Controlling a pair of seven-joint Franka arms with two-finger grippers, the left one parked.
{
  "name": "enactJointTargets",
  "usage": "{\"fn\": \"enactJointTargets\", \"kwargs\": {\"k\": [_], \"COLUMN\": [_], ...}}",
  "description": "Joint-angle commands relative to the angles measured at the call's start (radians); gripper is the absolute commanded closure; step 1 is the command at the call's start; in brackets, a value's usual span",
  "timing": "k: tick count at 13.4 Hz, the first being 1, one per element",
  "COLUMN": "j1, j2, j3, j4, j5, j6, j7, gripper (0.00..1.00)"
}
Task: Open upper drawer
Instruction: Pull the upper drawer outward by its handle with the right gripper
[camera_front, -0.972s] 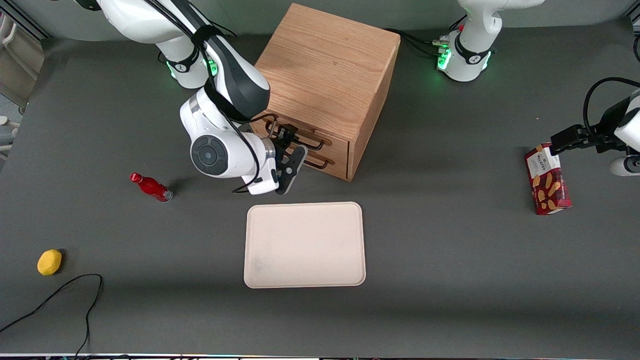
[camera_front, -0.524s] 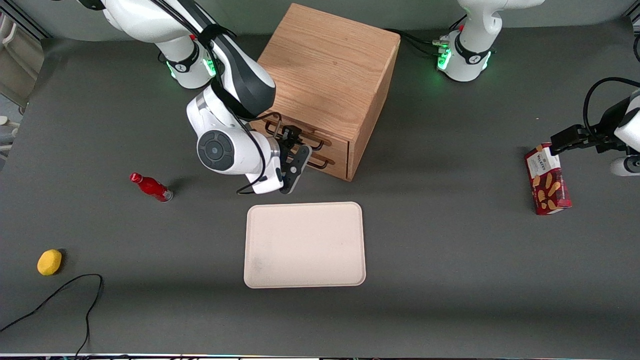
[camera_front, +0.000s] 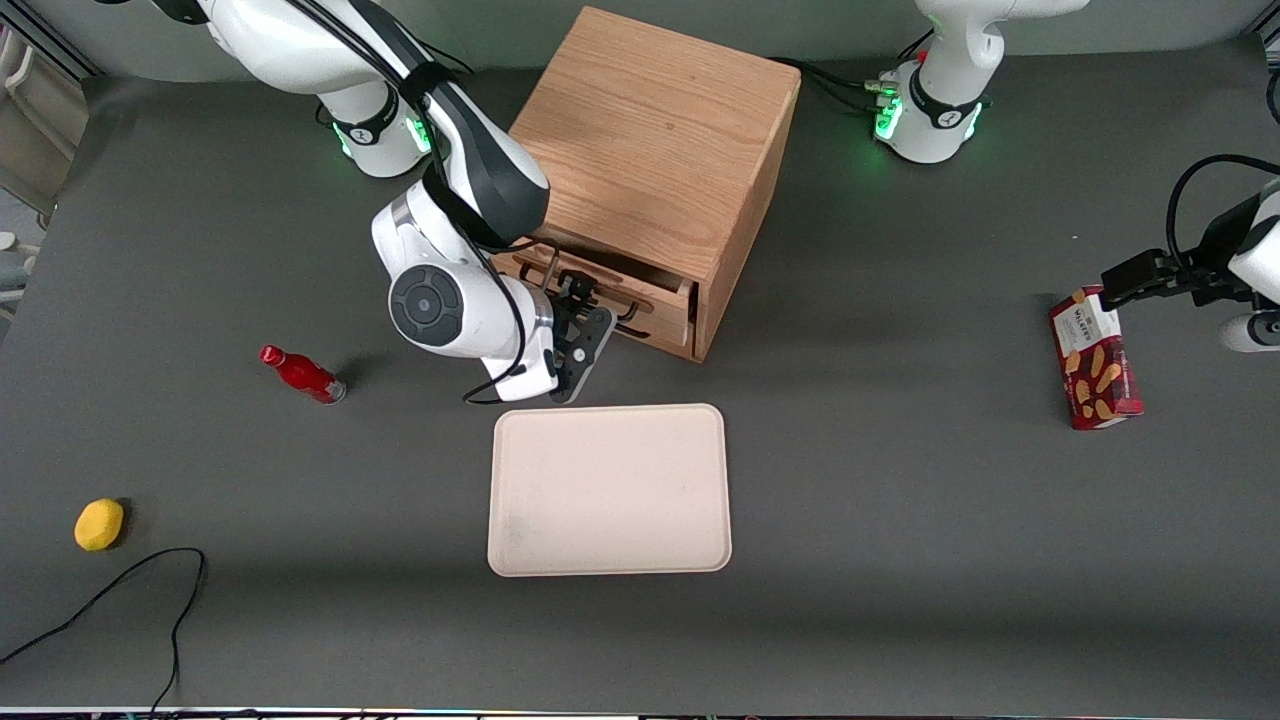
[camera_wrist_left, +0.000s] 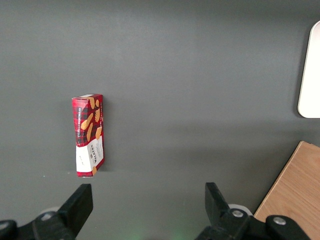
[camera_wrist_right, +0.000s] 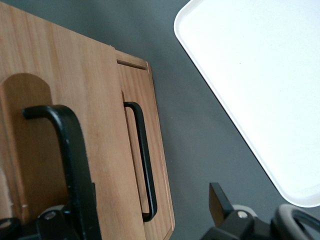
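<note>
The oak cabinet (camera_front: 660, 130) has two drawers facing the front camera. The upper drawer (camera_front: 650, 295) stands pulled out a short way, its front overhanging the bottom drawer (camera_front: 665, 335). In the right wrist view the upper drawer front (camera_wrist_right: 105, 150) carries its black bar handle (camera_wrist_right: 70, 150), and the bottom drawer's handle (camera_wrist_right: 145, 165) shows beside it. My right gripper (camera_front: 585, 310) is at the upper handle. It is open, with one finger (camera_wrist_right: 50, 220) against the bar and the other finger (camera_wrist_right: 217, 197) clear of the wood, as the right wrist view of the gripper (camera_wrist_right: 135, 210) shows.
A beige tray (camera_front: 610, 490) lies just nearer the front camera than the cabinet, also in the right wrist view (camera_wrist_right: 260, 75). A red bottle (camera_front: 300, 373), a yellow fruit (camera_front: 99, 524) and a black cable (camera_front: 150, 590) lie toward the working arm's end. A biscuit box (camera_front: 1093, 360) lies toward the parked arm's end.
My gripper, already at the upper handle, drew back toward the front camera. The upper drawer slid out a short way with it.
</note>
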Motion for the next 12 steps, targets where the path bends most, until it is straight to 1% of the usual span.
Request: {"fn": "enactJointTargets", "kwargs": {"k": [1,6,12], "j1": [0.004,0.004,-0.036], "j2": [0.008,0.045,0.081], "j3": [-0.017,-0.032,-0.033], "j4": [0.009,0.056,0.121], "j5": [-0.011,-0.017,-0.019], "j6": [0.013,0.012,-0.004], "j7": [-0.018,-0.029,-0.038], "gripper": [0.0,0.0,0.0]}}
